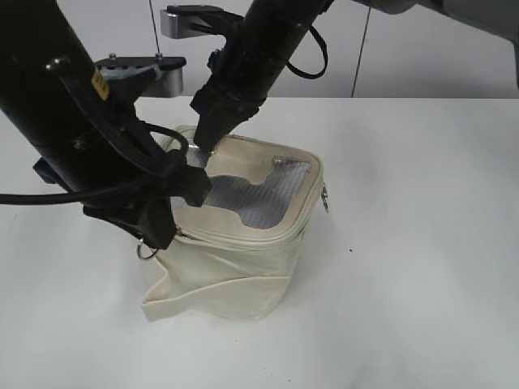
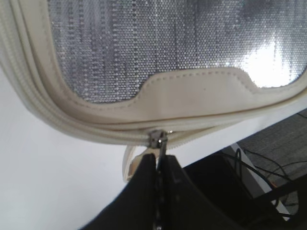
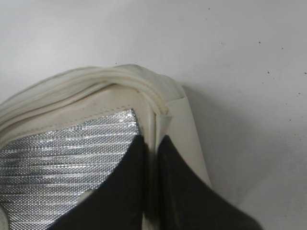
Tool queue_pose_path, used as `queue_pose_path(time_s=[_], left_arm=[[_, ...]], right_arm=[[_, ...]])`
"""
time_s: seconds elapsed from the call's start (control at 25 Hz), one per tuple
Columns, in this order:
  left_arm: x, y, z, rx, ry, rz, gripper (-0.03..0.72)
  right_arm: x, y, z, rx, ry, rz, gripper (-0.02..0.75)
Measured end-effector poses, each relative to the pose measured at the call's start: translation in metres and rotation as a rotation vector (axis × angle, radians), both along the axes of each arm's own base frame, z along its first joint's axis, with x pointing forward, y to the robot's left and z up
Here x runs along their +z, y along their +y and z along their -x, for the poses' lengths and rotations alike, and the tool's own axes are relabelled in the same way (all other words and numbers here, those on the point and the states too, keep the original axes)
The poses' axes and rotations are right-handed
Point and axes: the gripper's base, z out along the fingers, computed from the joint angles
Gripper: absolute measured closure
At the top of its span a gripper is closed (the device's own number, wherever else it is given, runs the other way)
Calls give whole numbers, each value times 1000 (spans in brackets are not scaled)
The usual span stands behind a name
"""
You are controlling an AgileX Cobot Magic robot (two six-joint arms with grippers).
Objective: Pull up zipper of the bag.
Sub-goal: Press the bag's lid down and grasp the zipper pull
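Note:
The cream bag [image 1: 235,284] stands on the white table, its lid with a grey mesh panel [image 1: 255,194] facing up. The zipper [image 1: 243,237] runs round the lid edge. My left gripper [image 1: 173,229] is at the lid's front left corner. In the left wrist view it [image 2: 159,154] is shut on the pull of a silver slider [image 2: 157,138] on the zip track [image 2: 72,125]. A ring pull [image 1: 146,250] hangs below it. A second slider [image 1: 325,197] sits on the bag's right side. My right gripper [image 1: 204,146] [image 3: 152,146] is shut on the lid's back edge [image 3: 158,103].
Two metal brackets [image 1: 174,74] are mounted on my arms. A black cable [image 1: 49,197] trails from my left arm. The white table [image 1: 422,243] stretches to the right of the bag.

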Motion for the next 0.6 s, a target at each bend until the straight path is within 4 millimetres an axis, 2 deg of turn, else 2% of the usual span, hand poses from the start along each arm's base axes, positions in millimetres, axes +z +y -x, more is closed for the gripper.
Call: queue_pose_path(time_s=[0.2, 0.32, 0.6], left_arm=[[-2, -9, 5, 6, 89, 87, 683], [0, -17, 6, -23, 78, 151, 683], [-8, -26, 9, -56, 82, 141, 683]], right_arm=[[0, 0, 1, 9, 11, -1, 696], [0, 1, 2, 19, 8, -2, 696], [0, 1, 2, 24, 2, 2, 696]])
